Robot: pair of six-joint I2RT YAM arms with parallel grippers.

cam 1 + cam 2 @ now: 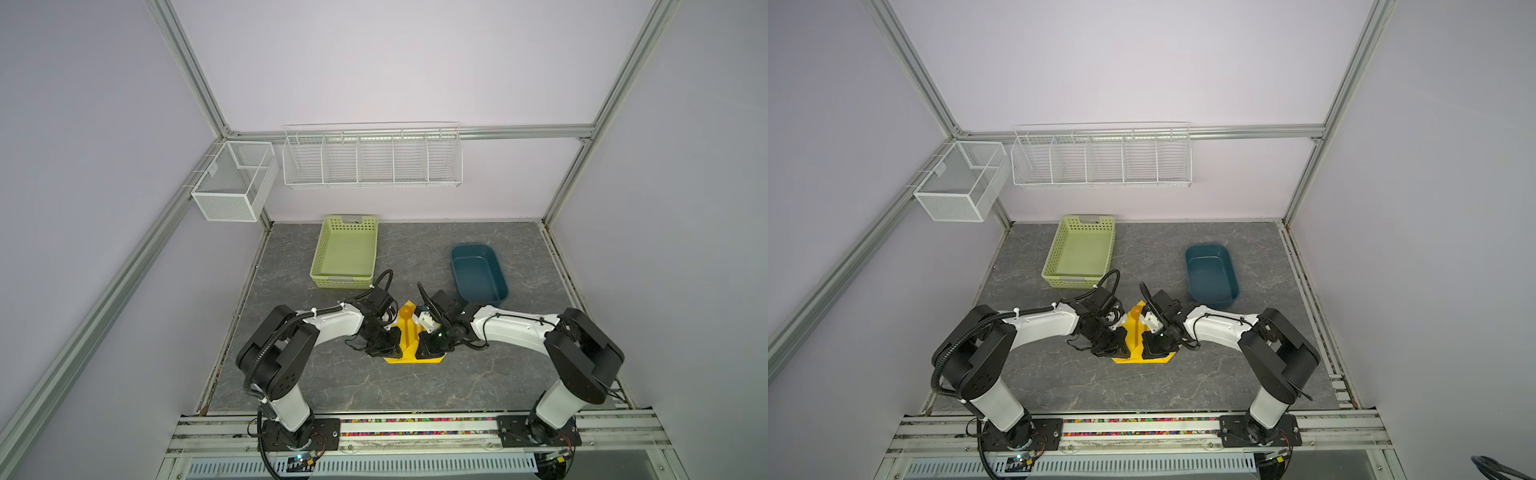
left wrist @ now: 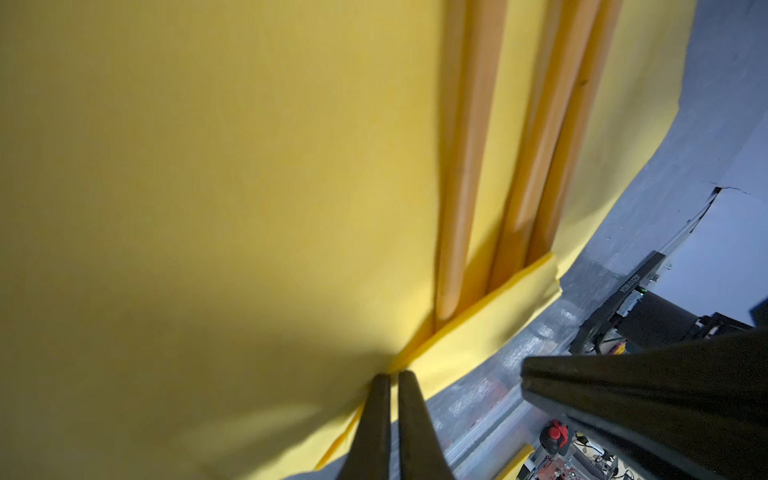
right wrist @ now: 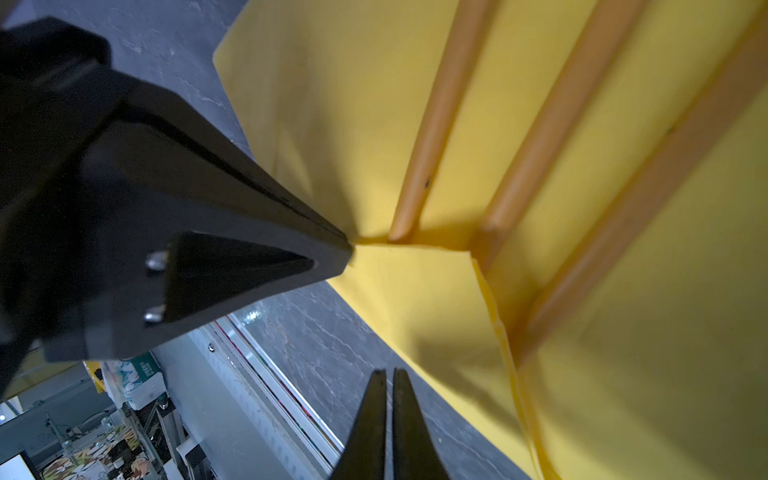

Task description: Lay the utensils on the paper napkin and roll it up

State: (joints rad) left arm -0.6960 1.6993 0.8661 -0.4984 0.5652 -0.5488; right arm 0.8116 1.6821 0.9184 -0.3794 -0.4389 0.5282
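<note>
Left: your left gripper [image 2: 394, 376] is closed, pinching the folded near edge of the bright yellow paper napkin [image 1: 412, 358].
Right: your right gripper [image 3: 385, 370] is closed, empty, just beside that edge.
Cutlery: slim orange-brown utensils [image 2: 457, 166] lie side by side on the napkin, handle ends at the fold.
Surface: grey marbled tabletop [image 1: 374, 382].

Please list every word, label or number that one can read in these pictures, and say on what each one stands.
Nothing can be read with certainty.
White lettering on the black bar in the background: blurred and turned, not readable.
Print on the white and green carton in the background: too small to read.
No text at all: the bright yellow paper napkin, the slim orange-brown utensils.
</note>
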